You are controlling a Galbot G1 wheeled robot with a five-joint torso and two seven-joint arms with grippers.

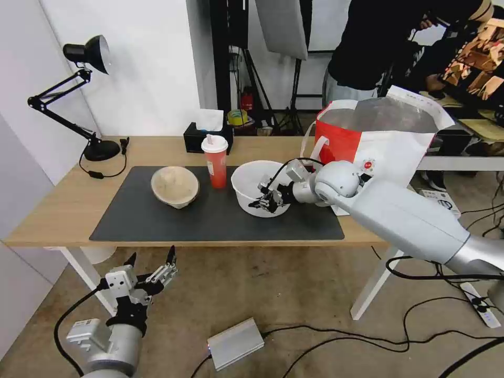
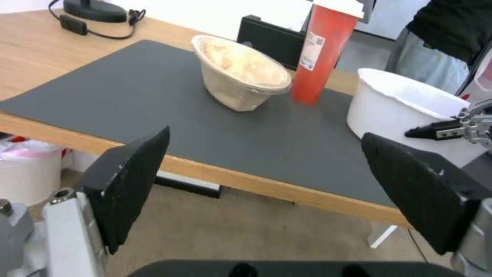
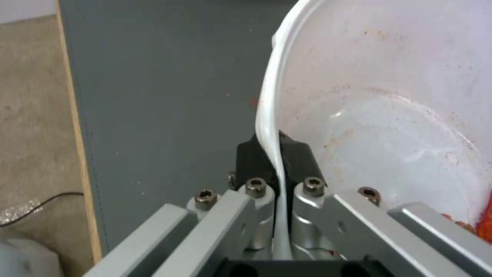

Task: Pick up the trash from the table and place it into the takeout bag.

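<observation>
Right gripper (image 3: 276, 154) is pinched onto the rim of the white plastic bowl (image 1: 251, 181), one finger inside, one outside, bowl sitting on the grey mat (image 1: 157, 220). Takeout bag (image 1: 378, 142) stands just behind that arm. Left gripper (image 1: 150, 261) is held wide open in front of the tabletop (image 1: 63, 205) edge.

Mid-frame on the table's (image 1: 63, 210) grey mat: beige bowl (image 1: 175, 186) tilted, red cup (image 1: 216, 161) upright, white bowl (image 1: 252, 184); takeout bag (image 1: 378, 139) open, right.
</observation>
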